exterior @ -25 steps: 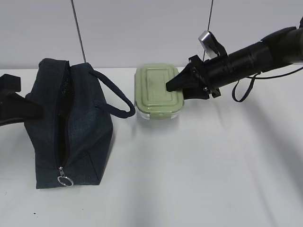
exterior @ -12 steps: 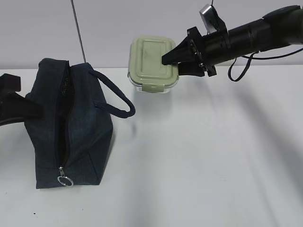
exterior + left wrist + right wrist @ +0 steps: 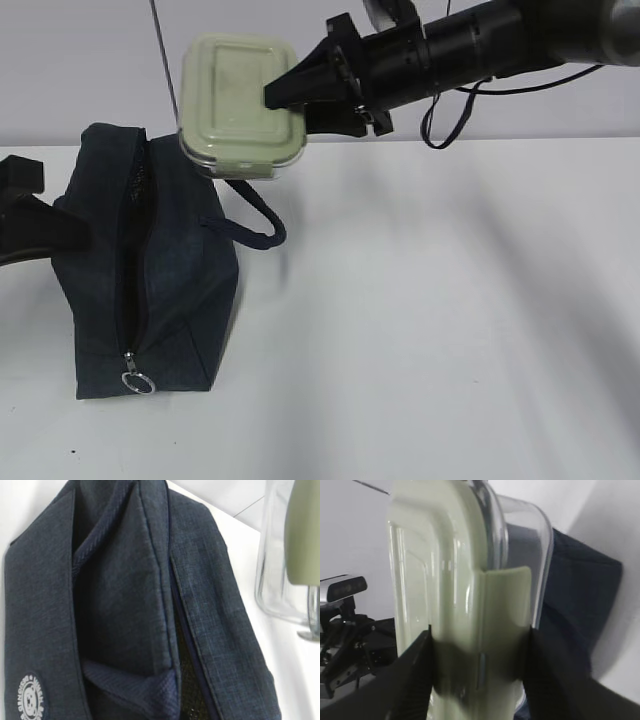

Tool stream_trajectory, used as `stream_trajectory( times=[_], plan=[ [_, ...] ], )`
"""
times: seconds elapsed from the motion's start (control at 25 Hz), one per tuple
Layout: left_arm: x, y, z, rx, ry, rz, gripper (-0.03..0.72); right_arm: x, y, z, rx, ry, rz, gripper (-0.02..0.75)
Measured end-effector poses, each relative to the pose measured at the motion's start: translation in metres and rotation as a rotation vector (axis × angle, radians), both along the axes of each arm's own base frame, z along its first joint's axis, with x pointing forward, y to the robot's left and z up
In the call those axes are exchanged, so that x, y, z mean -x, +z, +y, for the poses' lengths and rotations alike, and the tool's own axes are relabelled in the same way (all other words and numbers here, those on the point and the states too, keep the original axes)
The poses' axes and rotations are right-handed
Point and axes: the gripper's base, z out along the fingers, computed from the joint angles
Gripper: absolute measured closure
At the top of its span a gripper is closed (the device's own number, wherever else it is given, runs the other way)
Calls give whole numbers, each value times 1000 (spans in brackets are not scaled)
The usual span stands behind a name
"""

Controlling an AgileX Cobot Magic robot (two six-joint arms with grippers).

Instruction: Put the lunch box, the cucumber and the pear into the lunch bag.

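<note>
Early yet: box (image 3: pixel 240 100) aloft at upper left of the exterior view, above the bag's (image 3: pixel 150 270) far end, not yet inside. Cucumber and pear nowhere visible. Right tool (image 3: pixel 300 95) clamped on the box's end, arm stretched in level from upper right. Left tool shut, beside the bag at far left.

Bare desk (image 3: pixel 450 330) open across whole right and front. Lunch bag (image 3: pixel 150 270) standing at left, zipper slit parted along top, narrow; strap handle (image 3: pixel 250 215) looping out on its right side. Lunch box (image 3: pixel 240 100) clamped in right end effector (image 3: pixel 290 95), hanging just above bag's rear corner and strap. Left arm (image 3: pixel 30 225) pressed against bag's left flank, blocking that side.
</note>
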Motion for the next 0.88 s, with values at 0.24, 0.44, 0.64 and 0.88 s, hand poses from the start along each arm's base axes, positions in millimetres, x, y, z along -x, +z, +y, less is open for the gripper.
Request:
stream_trajectory(
  times=[0.24,0.44,0.64,0.88],
  plan=[
    [0,0,0,0,1,0,703,19,4,48,-49,99,-5,352],
    [0,0,0,-1,0,-1,703,36,6,80,-61,167,-26,352],
    [0,-1,1,-9,2,-2,703,36,5,90,-38,131,-59,352],
    [0,0,0,-6,0,-1,703,31,-9,84,131,108,-118,352]
  ],
)
